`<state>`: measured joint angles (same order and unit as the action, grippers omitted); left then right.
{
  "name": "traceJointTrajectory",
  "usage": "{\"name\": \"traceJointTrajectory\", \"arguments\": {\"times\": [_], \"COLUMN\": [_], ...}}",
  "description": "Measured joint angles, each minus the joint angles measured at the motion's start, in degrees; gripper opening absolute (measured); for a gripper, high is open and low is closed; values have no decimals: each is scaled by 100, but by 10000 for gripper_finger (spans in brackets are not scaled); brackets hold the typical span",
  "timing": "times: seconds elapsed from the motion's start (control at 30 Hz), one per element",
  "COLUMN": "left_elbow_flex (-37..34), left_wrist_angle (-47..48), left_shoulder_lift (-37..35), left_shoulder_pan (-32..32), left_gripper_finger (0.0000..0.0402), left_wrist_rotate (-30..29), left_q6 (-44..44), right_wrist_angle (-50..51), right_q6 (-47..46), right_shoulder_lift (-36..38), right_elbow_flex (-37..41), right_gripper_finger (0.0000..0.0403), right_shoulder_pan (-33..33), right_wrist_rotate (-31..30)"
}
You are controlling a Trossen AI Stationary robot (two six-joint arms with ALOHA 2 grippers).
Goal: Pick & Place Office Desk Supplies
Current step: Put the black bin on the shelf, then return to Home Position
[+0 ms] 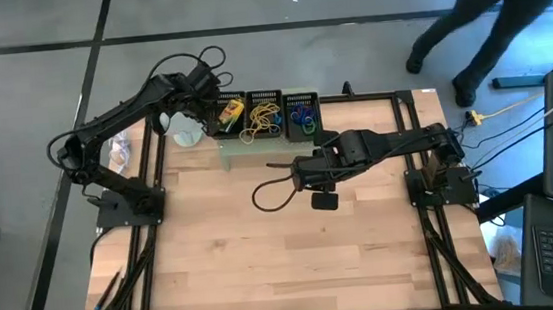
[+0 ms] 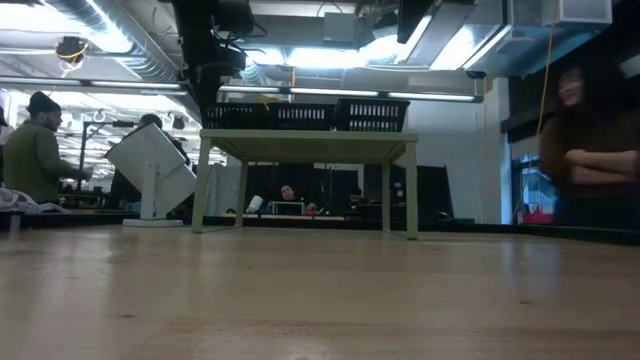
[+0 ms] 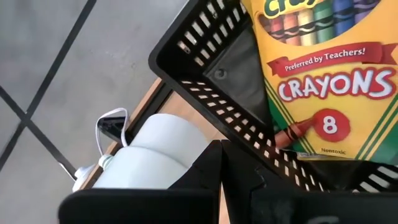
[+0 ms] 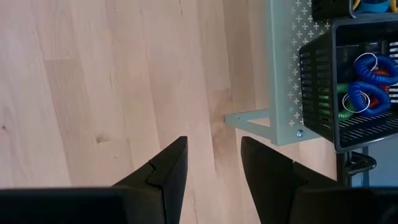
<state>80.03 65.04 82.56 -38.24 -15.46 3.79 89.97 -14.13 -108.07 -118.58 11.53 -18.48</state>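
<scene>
left gripper shut, nothing in it, over edge of the black tray w/ crayon box just ahead of its tips; white desk lamp beside it. right gripper partly open, empty, over bare table. blue coil rings w/ green + red ones sit in end tray on pale green stand, ahead and to one side of right gripper. rubber bands in middle tray.

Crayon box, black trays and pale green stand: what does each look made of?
Crayon box: glossy printed cardboard, judging by the flat printed face.
Black trays: likely moulded plastic, with a matt slotted lattice wall.
Pale green stand: probably painted sheet metal, thin, punched with small crosses, a screw at the corner.
</scene>
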Motion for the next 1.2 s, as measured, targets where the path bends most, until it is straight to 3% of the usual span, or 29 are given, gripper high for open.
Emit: {"name": "traceJointTrajectory", "arguments": {"times": [0.3,0.8,1.07,1.2], "left_elbow_flex": [0,0,408,650], "left_wrist_angle": [-31,4,946,1053], "left_shoulder_lift": [0,-2,-48,-389], "left_shoulder_pan": [3,197,216,386], "left_gripper_finger": [1,1,1,1], "left_wrist_rotate": [379,359,-326,-431], "left_q6": [0,0,-60,-208], "right_wrist_angle": [3,3,5,4], "right_q6": [2,2,-18,133], "right_shoulder_lift": [0,0,7,73], "right_elbow_flex": [0,0,0,0], "right_gripper_finger": [152,152,152,152], "right_shoulder_pan": [0,0,0,14], "right_wrist_rotate": [0,-11,-16,-293]}}
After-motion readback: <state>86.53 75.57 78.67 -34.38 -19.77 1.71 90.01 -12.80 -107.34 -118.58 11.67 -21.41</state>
